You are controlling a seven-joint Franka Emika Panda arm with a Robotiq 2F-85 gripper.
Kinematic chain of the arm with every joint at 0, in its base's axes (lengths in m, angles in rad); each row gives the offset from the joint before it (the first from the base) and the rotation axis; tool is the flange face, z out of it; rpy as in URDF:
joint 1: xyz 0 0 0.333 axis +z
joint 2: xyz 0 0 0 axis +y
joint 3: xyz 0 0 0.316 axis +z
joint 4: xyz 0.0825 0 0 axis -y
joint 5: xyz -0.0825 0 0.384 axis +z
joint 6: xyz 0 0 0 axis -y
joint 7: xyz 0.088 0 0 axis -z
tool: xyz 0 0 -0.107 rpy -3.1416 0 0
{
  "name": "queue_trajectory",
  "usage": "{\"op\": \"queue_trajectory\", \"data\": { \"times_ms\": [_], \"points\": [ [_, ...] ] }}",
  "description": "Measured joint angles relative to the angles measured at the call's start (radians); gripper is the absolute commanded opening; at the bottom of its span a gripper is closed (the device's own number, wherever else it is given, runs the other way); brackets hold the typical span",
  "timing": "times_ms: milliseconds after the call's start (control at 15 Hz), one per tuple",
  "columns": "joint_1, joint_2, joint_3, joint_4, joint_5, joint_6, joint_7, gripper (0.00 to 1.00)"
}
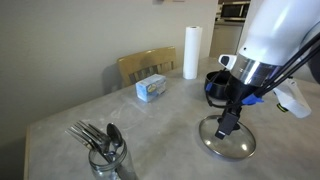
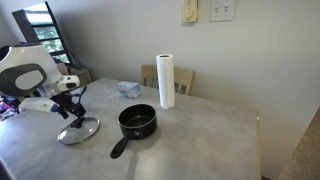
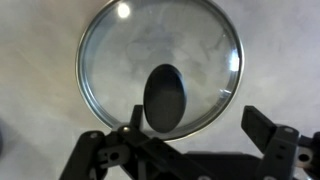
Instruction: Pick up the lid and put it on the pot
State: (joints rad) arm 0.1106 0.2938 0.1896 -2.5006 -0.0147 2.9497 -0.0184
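Wrist view is showing the gripper (image 3: 175,132) hanging right over the lid (image 3: 120,60), jaws spread wide and gripping nothing, with the black knob (image 3: 165,97) roughly between them. The lid is lying flat on the table (image 3: 30,60). In an exterior view the pot (image 2: 137,121) is sitting at about 3 o'clock from the lid, near but apart. Looks to me like it's lining up the grab. Next it's needing a straight drop, a squeeze on the knob, then a lift over to the pot.
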Motion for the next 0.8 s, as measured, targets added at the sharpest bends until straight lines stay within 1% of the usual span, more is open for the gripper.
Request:
{"op": "queue_trajectory", "data": {
  "times_ms": [133, 267, 333, 533, 667, 800],
  "points": [
    [-0.014, 0.048, 0.016, 0.032, 0.006, 0.000, -0.055, 1.00],
    [-0.017, 0.085, 0.006, 0.060, -0.020, 0.000, -0.099, 1.00],
    [-0.014, 0.096, -0.008, 0.071, -0.050, 0.000, -0.112, 1.00],
    [0.018, 0.109, -0.077, 0.101, -0.169, -0.001, -0.119, 1.00],
    [0.071, 0.106, -0.148, 0.117, -0.246, -0.009, -0.104, 1.00],
    [0.128, 0.097, -0.206, 0.134, -0.296, -0.057, -0.056, 1.00]
  ]
}}
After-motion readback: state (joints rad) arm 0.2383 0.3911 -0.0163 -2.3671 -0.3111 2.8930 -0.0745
